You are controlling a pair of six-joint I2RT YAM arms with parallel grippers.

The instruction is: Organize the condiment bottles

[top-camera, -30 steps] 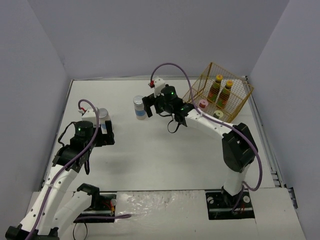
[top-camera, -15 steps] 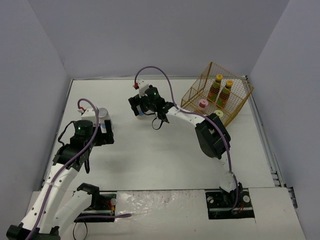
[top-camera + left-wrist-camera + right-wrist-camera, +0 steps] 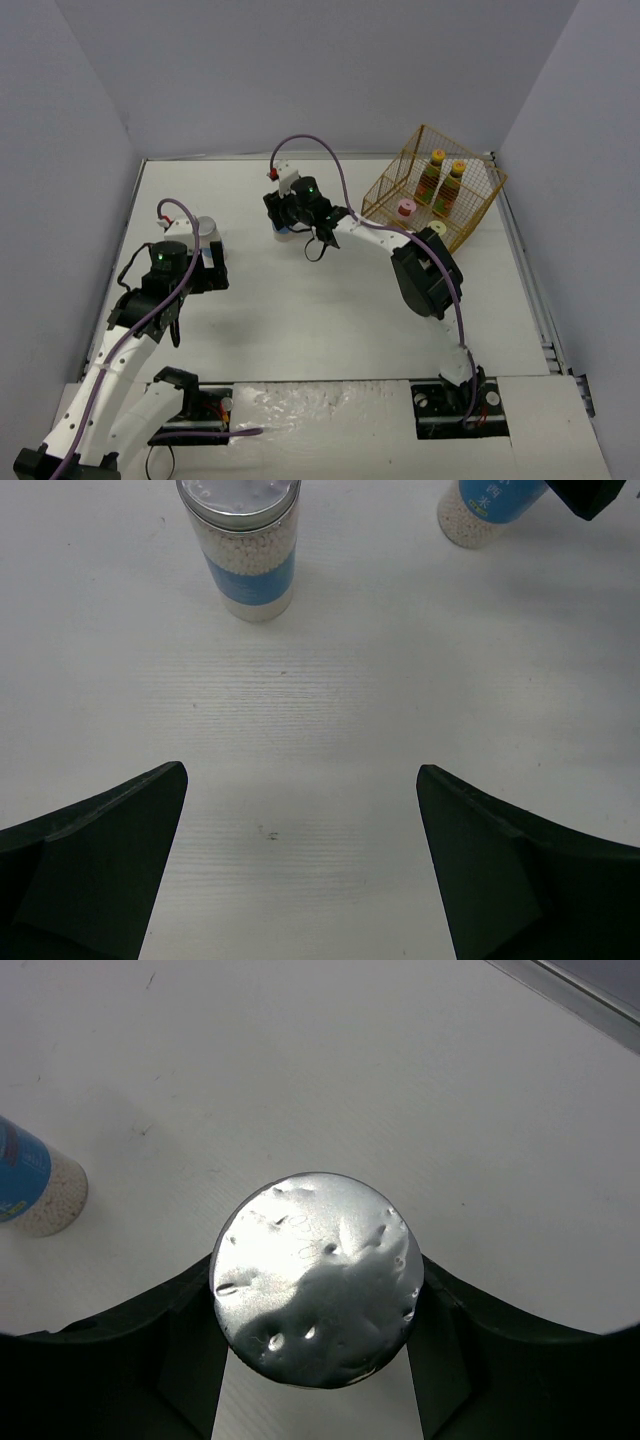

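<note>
My right gripper point(image 3: 316, 1295) is shut on a silver-lidded jar point(image 3: 316, 1278), a finger pressed against each side of its dented lid. In the top view that gripper point(image 3: 286, 222) covers the jar at the table's back middle. A second silver-lidded, blue-labelled jar point(image 3: 240, 550) stands upright ahead of my open left gripper point(image 3: 300, 860), which holds nothing; from above it is the jar point(image 3: 207, 228) just beyond the left gripper point(image 3: 210, 265). Two yellow-capped sauce bottles point(image 3: 432, 172), a pink-lidded shaker point(image 3: 406, 208) and a green-lidded shaker point(image 3: 437, 230) stand in the yellow basket.
The yellow wire basket point(image 3: 497, 178) sits at the back right corner, close to the right wall. Grey walls enclose the white table point(image 3: 330, 320) on three sides. The right arm stretches diagonally across the table's middle.
The right arm swung left over the jar at the back middle and its jaws closed onto the lid. The left arm and the other jar stayed put.
</note>
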